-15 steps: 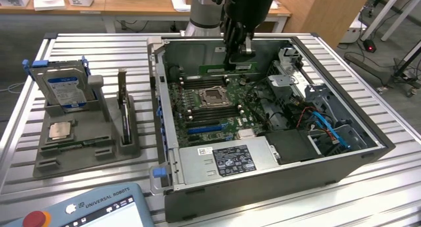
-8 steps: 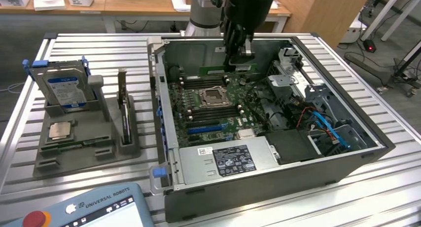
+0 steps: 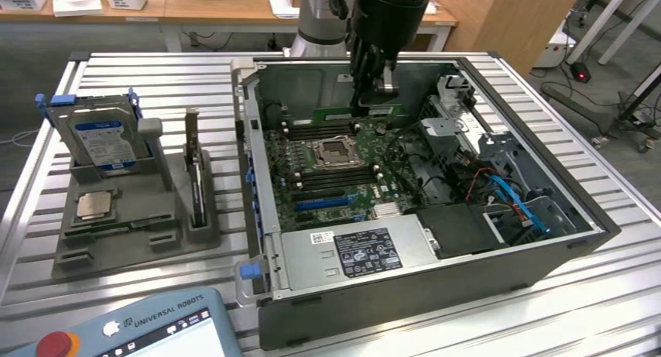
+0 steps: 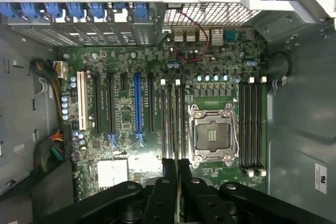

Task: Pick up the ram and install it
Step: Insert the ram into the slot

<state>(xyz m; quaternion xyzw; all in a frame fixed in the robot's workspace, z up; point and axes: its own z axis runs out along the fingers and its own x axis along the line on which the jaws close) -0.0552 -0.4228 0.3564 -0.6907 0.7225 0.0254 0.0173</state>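
Observation:
The ram (image 3: 333, 110), a thin green stick, hangs level inside the open computer case (image 3: 578, 241), over the far side of the motherboard (image 3: 330, 167). My black gripper (image 3: 370, 101) comes down from above and is shut on the ram's upper edge. In the wrist view the fingers (image 4: 169, 174) of the gripper (image 4: 177, 163) stand almost together, over the board near the memory slots (image 4: 173, 124) beside the processor socket (image 4: 212, 132). More memory slots (image 4: 252, 124) lie on the socket's other side.
On the exterior view's left a grey holder (image 3: 135, 233) carries a hard drive (image 3: 104, 136), a square silver processor (image 3: 95, 204) and an upright dark card (image 3: 193, 167). A teach pendant (image 3: 135, 330) lies at the front. Drive cages and cables (image 3: 496, 187) crowd the case's right side.

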